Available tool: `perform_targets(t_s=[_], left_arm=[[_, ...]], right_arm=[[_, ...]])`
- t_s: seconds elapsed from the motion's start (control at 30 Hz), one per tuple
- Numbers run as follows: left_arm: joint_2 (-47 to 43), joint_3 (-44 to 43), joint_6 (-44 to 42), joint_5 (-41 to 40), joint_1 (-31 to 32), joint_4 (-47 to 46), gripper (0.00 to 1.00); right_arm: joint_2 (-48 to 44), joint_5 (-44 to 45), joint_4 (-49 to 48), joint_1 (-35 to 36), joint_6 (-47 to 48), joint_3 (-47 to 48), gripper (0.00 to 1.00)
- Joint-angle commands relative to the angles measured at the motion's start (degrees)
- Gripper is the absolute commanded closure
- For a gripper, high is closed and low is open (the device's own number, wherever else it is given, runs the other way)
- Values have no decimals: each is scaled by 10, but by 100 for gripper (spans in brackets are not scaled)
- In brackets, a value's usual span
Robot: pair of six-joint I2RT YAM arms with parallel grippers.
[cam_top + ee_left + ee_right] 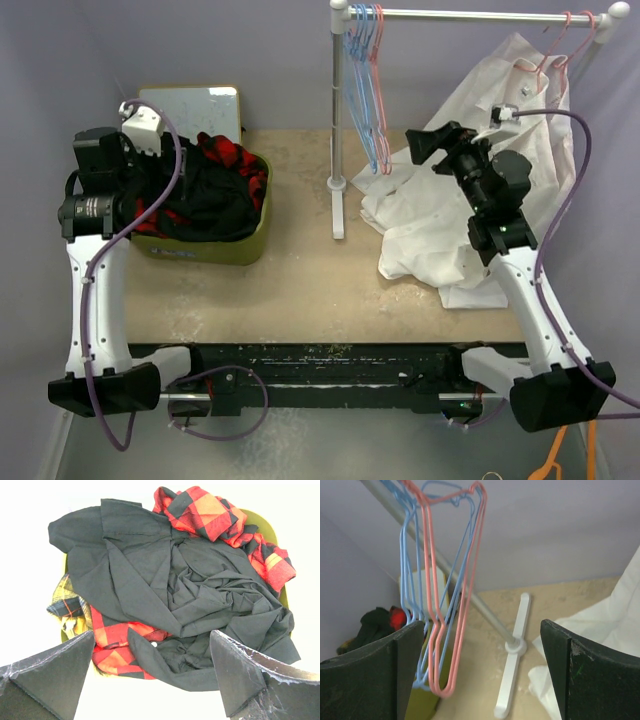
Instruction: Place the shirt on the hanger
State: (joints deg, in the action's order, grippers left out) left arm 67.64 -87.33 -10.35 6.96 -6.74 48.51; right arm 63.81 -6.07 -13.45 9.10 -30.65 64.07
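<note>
Tan tabletop (300, 285) before a lilac wall, with a white rack (338, 120) standing at the far middle and its rail running right. Noted at the rail's right end: the hanger (553, 50), hooked over the rail. Found the shirt (440, 235) reaching up to that hanger at its top, draped down from there and heaped on the table's right side, near the rack's foot. Cannot tell how fully seated on the hanger's shoulders.

Noted at the rail's left end: blue hangers (358, 90) bunched with a second pink hanger (379, 80). Right gripper (425, 148) raised over the shirt's left edge, pointed at that bunch, spread wide with nothing held.

Green bin (200, 250) at the left, filled with a black garment (215, 205) and a plaid garment (225, 155). Left gripper (152, 635) poised above the bin, likewise parted wide and empty. Orange hanger (548, 460) partly in view off the table at the near right.
</note>
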Motion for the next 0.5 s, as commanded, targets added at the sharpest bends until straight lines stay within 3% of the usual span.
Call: perform_targets(t_s=[0.0,0.23,0.47], left_arm=[[-38,12,28,-17,-5,-14,0],[-33,70,-10,67,-12,10,0],[-56,115,-35,85,-12,33,0]], right_arm=[[-58,-50,33,3,-35,-40,0],[-103,-55,146,14,-21,-152,0],[-166,61,191,21,-47,-225,0]])
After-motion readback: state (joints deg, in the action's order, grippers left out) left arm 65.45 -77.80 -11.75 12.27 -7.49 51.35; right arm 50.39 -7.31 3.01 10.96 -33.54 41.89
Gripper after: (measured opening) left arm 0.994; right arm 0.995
